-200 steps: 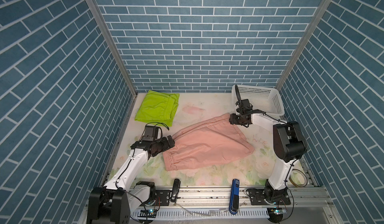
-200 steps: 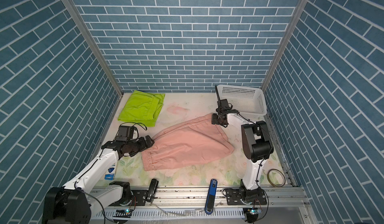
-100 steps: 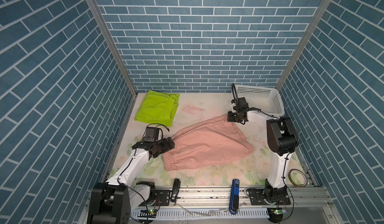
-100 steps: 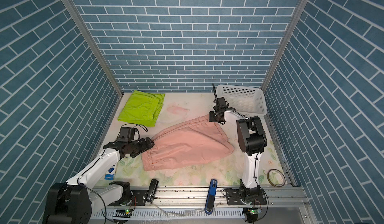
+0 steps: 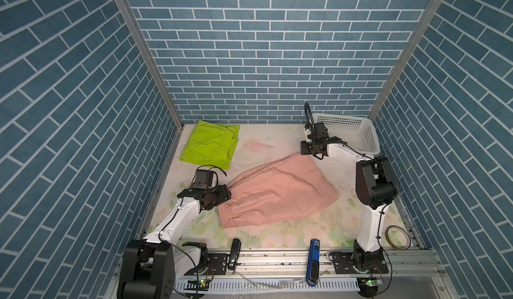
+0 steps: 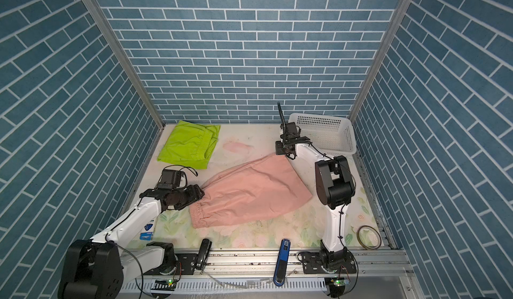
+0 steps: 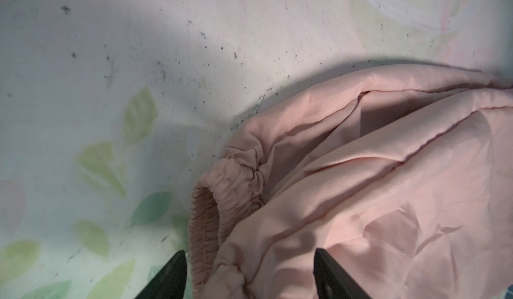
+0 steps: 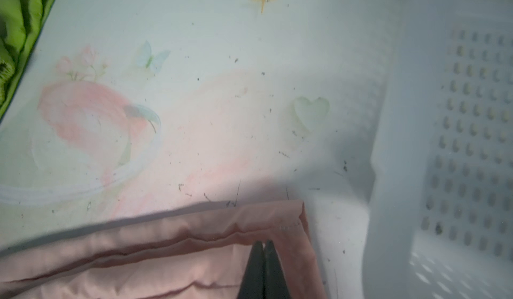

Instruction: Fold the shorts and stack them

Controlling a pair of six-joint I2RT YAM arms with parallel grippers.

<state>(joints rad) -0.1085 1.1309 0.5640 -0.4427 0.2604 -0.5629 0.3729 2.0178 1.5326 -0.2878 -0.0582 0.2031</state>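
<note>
On the floral desk (image 5: 280,142) between blue-brick walls, the salmon-pink shorts (image 5: 277,192) are spread at the centre, with the lime-green shorts (image 5: 208,145) lying folded at the far-left corner. The right pincer (image 8: 263,245) has just been pressed together on the pink hem corner, apparently pinching it, while the left pincer (image 7: 249,258), now less widely spread, straddles the waistband (image 7: 205,222) — a two-corner fold is judged near.

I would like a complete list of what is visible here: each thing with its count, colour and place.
pink shorts: 1, salmon pink, spread at mat centre
green shorts: 1, lime green, folded, far left corner
basket: 1, white, far right corner
tape roll: 1, brownish, near right edge
blue device: 1, blue, front rail
black device: 1, black, front rail
mat: 1, pale floral, under everything
left tool: 1, black, open astride pink waistband
right tool: 1, black, shut on pink hem corner
</note>
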